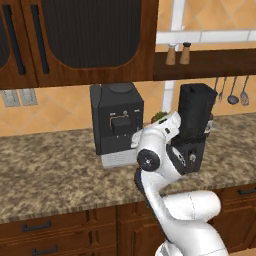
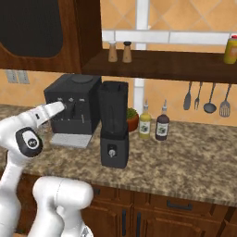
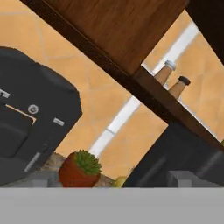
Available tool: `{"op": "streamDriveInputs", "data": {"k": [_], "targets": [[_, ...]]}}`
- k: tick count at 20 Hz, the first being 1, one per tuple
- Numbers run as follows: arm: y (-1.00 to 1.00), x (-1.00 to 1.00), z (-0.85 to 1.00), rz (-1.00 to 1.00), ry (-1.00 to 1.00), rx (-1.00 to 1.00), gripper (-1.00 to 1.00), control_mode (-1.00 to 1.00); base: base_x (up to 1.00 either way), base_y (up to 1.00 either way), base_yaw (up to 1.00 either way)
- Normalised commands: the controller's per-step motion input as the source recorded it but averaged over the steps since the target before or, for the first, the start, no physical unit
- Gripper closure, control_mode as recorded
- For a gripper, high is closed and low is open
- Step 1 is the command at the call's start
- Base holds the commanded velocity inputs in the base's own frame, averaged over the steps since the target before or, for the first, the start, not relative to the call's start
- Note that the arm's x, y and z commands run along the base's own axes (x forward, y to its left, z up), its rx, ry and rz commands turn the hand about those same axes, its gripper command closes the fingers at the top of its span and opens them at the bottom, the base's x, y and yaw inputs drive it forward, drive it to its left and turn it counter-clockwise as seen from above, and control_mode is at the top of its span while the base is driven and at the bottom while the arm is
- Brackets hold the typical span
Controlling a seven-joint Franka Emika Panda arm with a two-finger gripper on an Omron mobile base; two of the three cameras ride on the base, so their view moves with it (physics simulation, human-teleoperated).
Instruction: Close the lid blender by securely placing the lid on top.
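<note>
Blender (image 2: 114, 129): stood near the counter's (image 2: 185, 157) front edge, lid (image 2: 114, 85) apparently seated on top. Gripper (image 3: 111, 181): jaws spread, empty. Task looked essentially done.

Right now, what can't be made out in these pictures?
- Lid: right base view, black on the black blender; the seam, and so how well it is seated, is unreadable.
- Blender base: left base view, partly hidden behind the arm.
- Pincer: hand view, cut off at the bottom; just the tips show, wide apart.
- Bottles: right base view, labels too small.
</note>
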Motion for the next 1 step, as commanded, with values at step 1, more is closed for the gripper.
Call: {"op": "streamDriveInputs", "data": {"k": [1], "targets": [[1.00, -0.04, -0.59, -0.03, 0.26, -0.05, -1.00, -1.00, 0.00, 0.00, 0.00]]}}
